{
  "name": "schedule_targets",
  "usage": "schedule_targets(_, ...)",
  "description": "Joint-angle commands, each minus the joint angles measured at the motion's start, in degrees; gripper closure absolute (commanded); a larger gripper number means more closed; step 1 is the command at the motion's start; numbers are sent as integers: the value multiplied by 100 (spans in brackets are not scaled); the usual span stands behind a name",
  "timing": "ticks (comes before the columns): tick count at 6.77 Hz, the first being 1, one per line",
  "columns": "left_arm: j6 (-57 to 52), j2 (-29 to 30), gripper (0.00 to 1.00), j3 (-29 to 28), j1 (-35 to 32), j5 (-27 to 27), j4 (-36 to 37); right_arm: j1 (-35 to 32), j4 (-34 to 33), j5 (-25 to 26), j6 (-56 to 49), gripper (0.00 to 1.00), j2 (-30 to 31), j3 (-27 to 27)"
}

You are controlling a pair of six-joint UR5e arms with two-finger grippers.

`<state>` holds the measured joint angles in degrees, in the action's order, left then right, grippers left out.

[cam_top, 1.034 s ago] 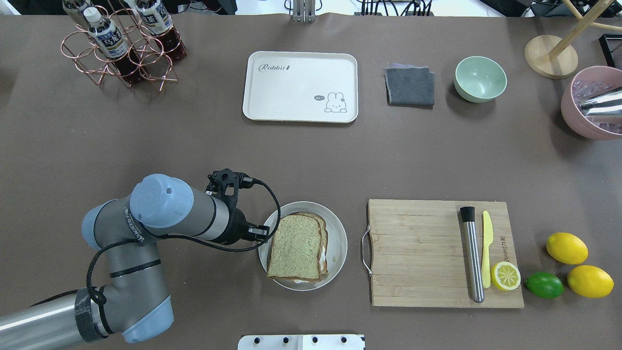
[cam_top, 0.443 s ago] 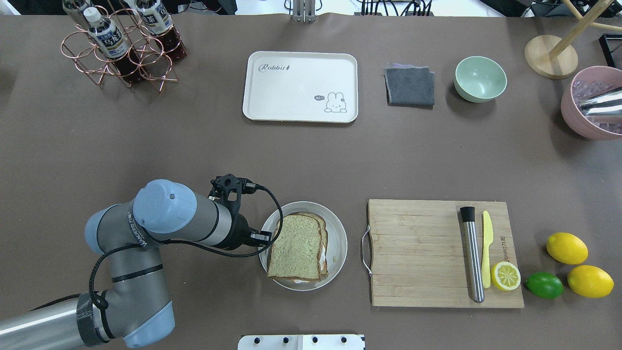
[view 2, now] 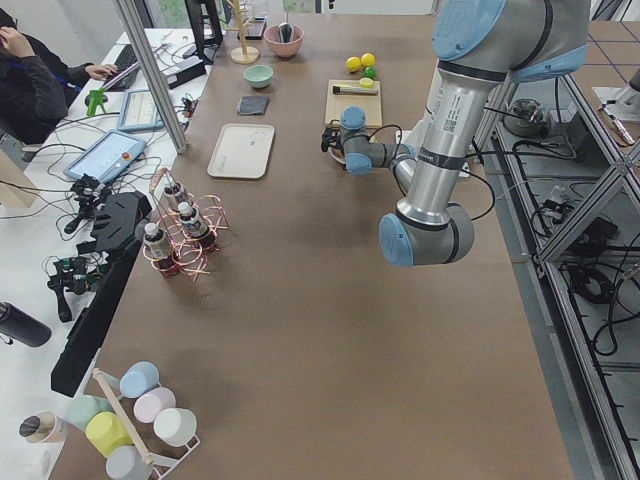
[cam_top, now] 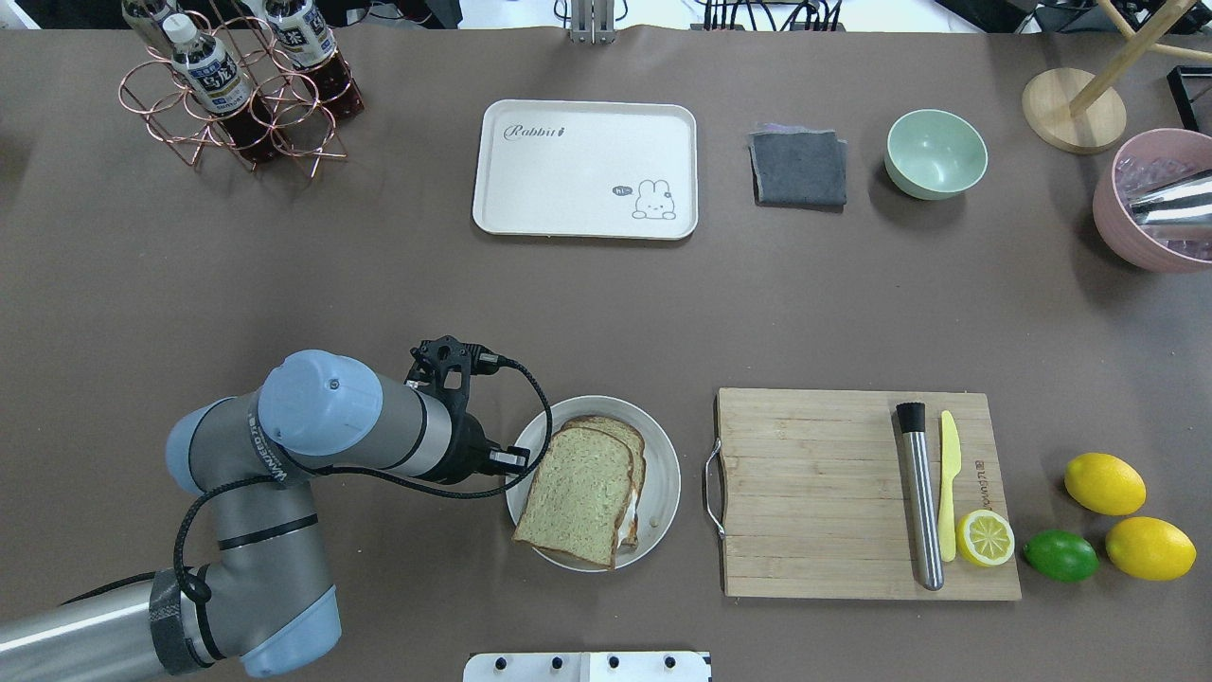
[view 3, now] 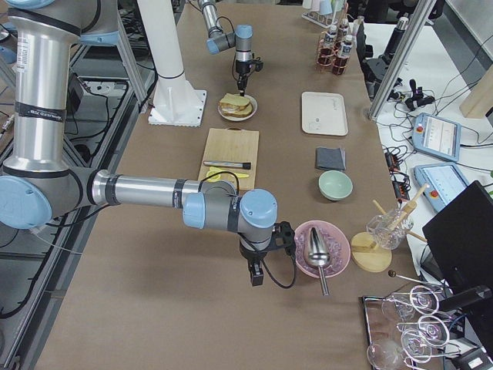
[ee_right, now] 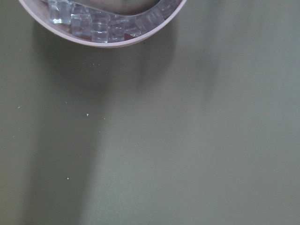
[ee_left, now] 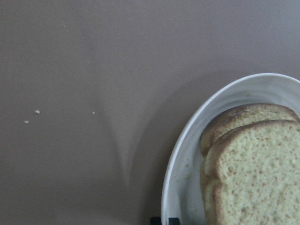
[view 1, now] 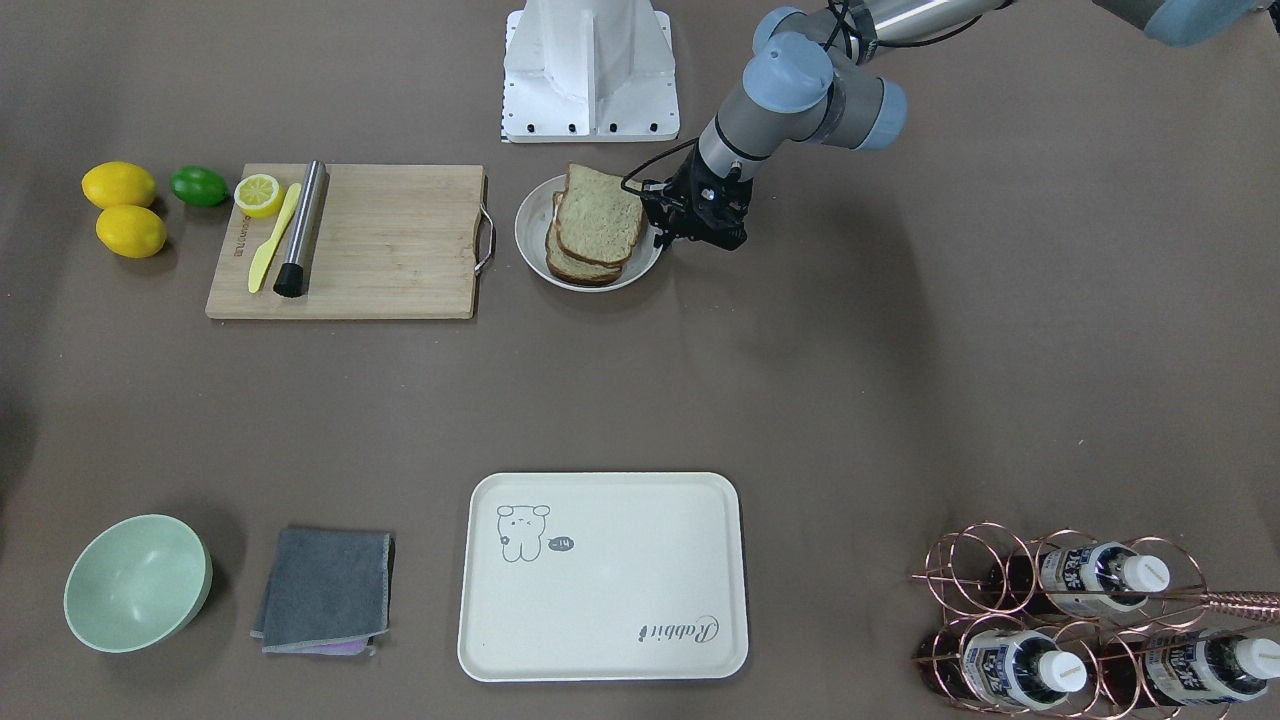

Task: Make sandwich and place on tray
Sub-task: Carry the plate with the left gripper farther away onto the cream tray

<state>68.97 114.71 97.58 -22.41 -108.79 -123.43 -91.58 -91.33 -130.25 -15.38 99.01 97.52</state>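
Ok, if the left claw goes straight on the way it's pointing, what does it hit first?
Probably the rim of the white plate: the left claw points down at its edge, beside the sandwich. Depth is unclear, so it might meet the table just outside instead.

The left claw (view 2: pixel 327 141) hangs near the white plate.

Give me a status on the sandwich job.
Done: the sandwich is stacked on the white plate, egg white peeking between the slices. In hand: the left gripper sits at the plate's rim beside it. Left: moving it onto the tray.
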Motion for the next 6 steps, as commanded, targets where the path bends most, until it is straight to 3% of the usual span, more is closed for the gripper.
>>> schedule_targets(1, -32, 16, 100, 50, -201, 42, -137, 0, 1, 0, 0, 0, -22, -13)
schedule_targets(2, -32, 86, 100, 51, -367, -28, -129, 0, 10, -9, 0, 0, -22, -13)
schedule_targets(4, -41, 174, 100, -115, -1444, -998, -67, 0, 19, 0, 17, 0, -31, -13)
schedule_targets(5, -50, 410, 100, -456, -1946, -1509, -67, 0, 19, 0, 17, 0, -40, -13)
schedule_targets(6, -415, 873, 100, -1077, -2290, -1670, -58, 0, 19, -9, 17, 0, -66, -109)
